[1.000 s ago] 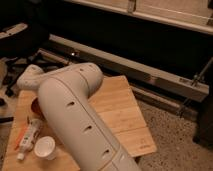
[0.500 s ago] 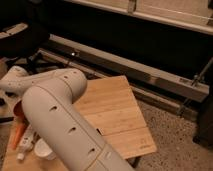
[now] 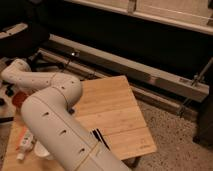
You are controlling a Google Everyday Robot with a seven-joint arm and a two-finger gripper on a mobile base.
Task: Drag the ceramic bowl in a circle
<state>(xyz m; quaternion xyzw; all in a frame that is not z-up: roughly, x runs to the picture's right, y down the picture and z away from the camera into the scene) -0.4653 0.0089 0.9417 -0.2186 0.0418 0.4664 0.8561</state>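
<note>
Bamboo tabletop (image 3: 115, 107) is standing over speckled floor (image 3: 175, 132); white tube (image 3: 25, 142) with dark markings is lying near its front-left edge; white cup (image 3: 44, 151) is sitting just beside the tube, partly hidden; thin dark object (image 3: 100, 137) is lying toward the front; long metal rail (image 3: 130, 67) is running along the floor behind.

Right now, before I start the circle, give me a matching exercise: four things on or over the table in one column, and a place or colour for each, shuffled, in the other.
Column one:
1. ceramic bowl
2. white cup
3. white tube
4. hand

Column two:
a. lying near the front left corner of the table, with dark markings
b. at the far-left end of the arm, by the ceramic bowl
c. orange-red, at the table's far left, partly behind the arm
d. tucked against the arm, just right of the white tube

Pairs: 1-c, 2-d, 3-a, 4-b.
</note>
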